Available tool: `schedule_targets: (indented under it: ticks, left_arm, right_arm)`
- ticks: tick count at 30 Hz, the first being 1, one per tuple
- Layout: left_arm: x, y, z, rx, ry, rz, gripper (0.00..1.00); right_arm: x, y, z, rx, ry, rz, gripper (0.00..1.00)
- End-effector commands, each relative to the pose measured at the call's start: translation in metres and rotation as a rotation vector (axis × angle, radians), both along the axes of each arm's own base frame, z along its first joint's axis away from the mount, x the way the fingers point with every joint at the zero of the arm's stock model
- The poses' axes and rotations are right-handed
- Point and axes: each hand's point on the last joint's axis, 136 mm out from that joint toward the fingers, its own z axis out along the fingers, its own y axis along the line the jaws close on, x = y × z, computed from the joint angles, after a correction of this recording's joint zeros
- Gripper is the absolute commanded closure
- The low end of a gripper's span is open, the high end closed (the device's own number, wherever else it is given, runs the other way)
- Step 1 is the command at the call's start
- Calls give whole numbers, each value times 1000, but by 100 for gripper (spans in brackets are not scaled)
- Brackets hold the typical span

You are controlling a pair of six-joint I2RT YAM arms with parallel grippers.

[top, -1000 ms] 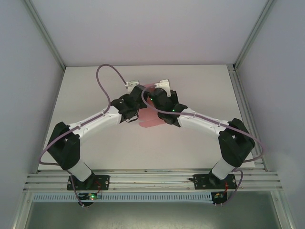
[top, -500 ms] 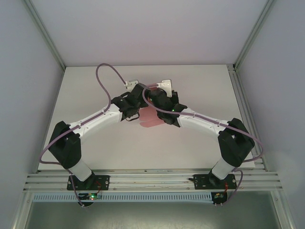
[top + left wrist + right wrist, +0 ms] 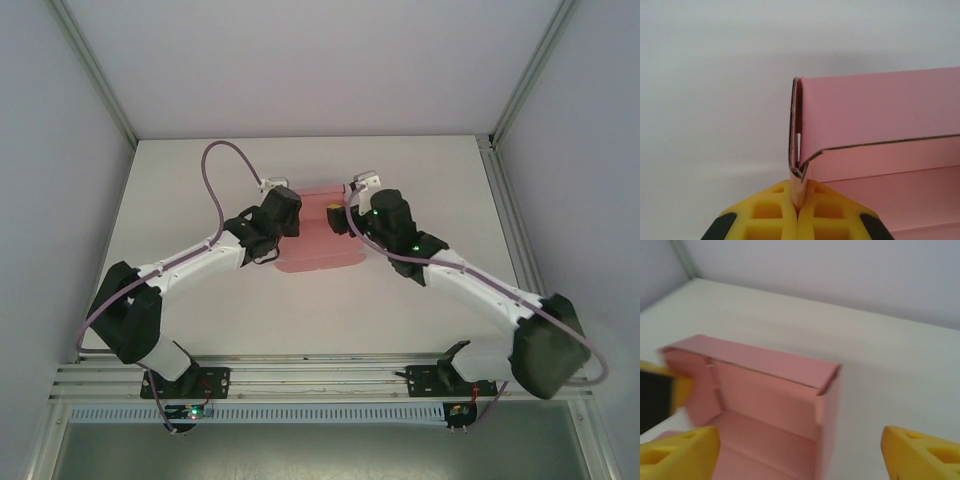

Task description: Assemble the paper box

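- Top external: we are seeing the paper box held above the surface between the two arms, its long axis running left to right. The left gripper is sitting at its left end and the right gripper at its right end, both about equally near.
- Left wrist: the left gripper is clenching the upright left end wall of the paper box, which is stretching away to its right.
- Right wrist: the right gripper is standing released, fingers wide and grasping nothing. The paper box is just ahead, slightly left, its right end wall roughly midway between the fingers.
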Motion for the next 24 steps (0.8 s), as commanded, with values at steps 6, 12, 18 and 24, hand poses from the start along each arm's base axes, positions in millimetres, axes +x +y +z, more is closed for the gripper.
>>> schedule_targets:
  ticks: [6,12,18,24]
  left_arm:
    - [-2,-30,51,131,-178,-546,100]
    - [-83,-42,45,348,-40,-1205,100]
    - [-56,-14,0,803,124,-1264,100]
    - [-27,-20,-49,1111,268,-1320,100]
  right_arm:
    - [-37,-53,44,180,-63,-75,2]
    - [-50,-108,37,250,13,-218,2]
    - [-55,-124,8,236,128,-274,2]
    - [-53,-130,-7,229,182,-298,2]
